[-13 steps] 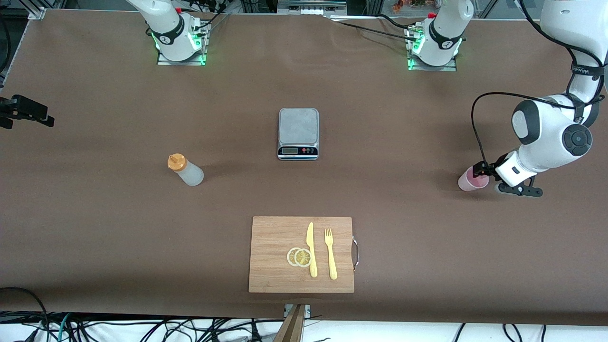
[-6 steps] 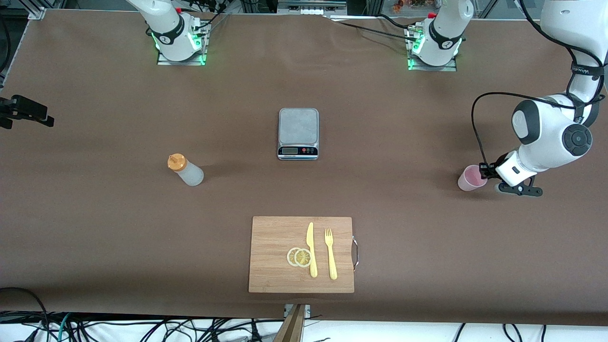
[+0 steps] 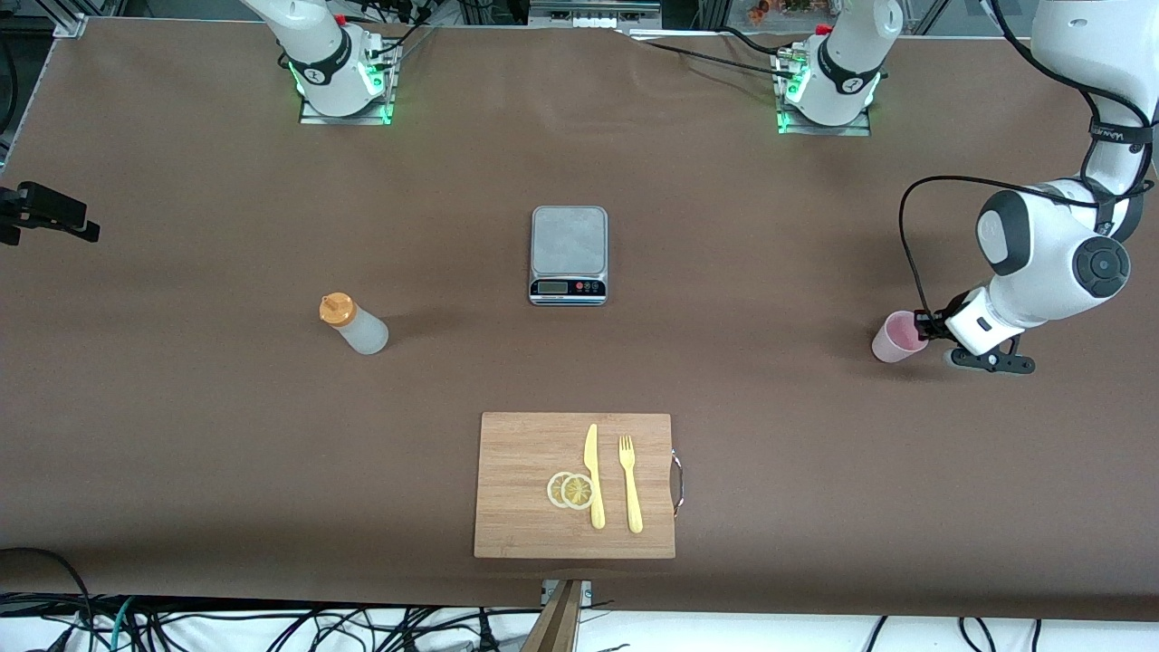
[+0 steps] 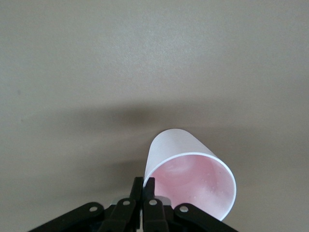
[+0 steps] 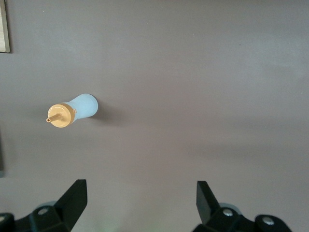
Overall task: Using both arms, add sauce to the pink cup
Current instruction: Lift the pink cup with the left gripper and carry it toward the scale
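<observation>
The pink cup (image 3: pixel 898 337) stands on the brown table (image 3: pixel 770 435) at the left arm's end, and in the left wrist view its round mouth (image 4: pixel 193 186) is open to the camera. The left gripper (image 3: pixel 924 324) is at the cup's rim, and its two fingers (image 4: pixel 143 191) are pressed together on the thin wall of the cup, one inside and one outside, so it pinches the rim. The sauce (image 3: pixel 352 324) stands upright toward the right arm's end of the table, well apart from the cup, with its orange nozzle cap on top; nothing touches it. The right gripper (image 5: pixel 140 198) hangs in the air with its fingers spread wide, and its wrist view looks down on the sauce bottle (image 5: pixel 72 112) from above. Between the cup and the sauce, near the middle of the table, is a kitchen scale (image 3: pixel 569 254). Nearer to the front camera lies a wooden cutting board (image 3: pixel 516 507), which carries two lemon slices (image 3: pixel 569 490), a yellow knife (image 3: pixel 593 476) and a yellow fork (image 3: pixel 630 483).
</observation>
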Available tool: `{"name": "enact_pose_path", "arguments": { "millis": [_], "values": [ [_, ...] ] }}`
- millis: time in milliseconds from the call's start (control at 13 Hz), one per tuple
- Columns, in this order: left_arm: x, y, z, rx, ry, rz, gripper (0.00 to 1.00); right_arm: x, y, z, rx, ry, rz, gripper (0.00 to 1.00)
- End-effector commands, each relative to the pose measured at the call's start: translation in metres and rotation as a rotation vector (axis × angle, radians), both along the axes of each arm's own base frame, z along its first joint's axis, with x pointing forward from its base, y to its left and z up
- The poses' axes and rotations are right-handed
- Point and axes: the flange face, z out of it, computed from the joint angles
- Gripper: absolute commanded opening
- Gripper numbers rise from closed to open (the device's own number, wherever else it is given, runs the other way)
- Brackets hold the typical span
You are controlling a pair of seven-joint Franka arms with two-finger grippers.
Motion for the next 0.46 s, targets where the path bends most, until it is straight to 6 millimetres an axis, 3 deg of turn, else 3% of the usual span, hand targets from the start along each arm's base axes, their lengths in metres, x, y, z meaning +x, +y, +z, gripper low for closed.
{"name": "enact_pose_path", "arguments": {
  "millis": [0, 231, 386],
  "values": [
    [0.011, -0.015, 0.023, -0.052, 0.028, 0.019, 0.0, -0.001, -0.004, 0.002, 0.004, 0.005, -0.008, 1.0],
    [0.015, -0.047, 0.027, -0.099, 0.022, 0.024, 0.0, 0.0, -0.004, 0.001, 0.004, 0.006, -0.008, 1.0],
    [0.019, -0.089, 0.028, -0.118, 0.019, -0.026, 0.0, -0.001, -0.004, 0.001, 0.005, 0.009, -0.008, 0.99]
  ]
}}
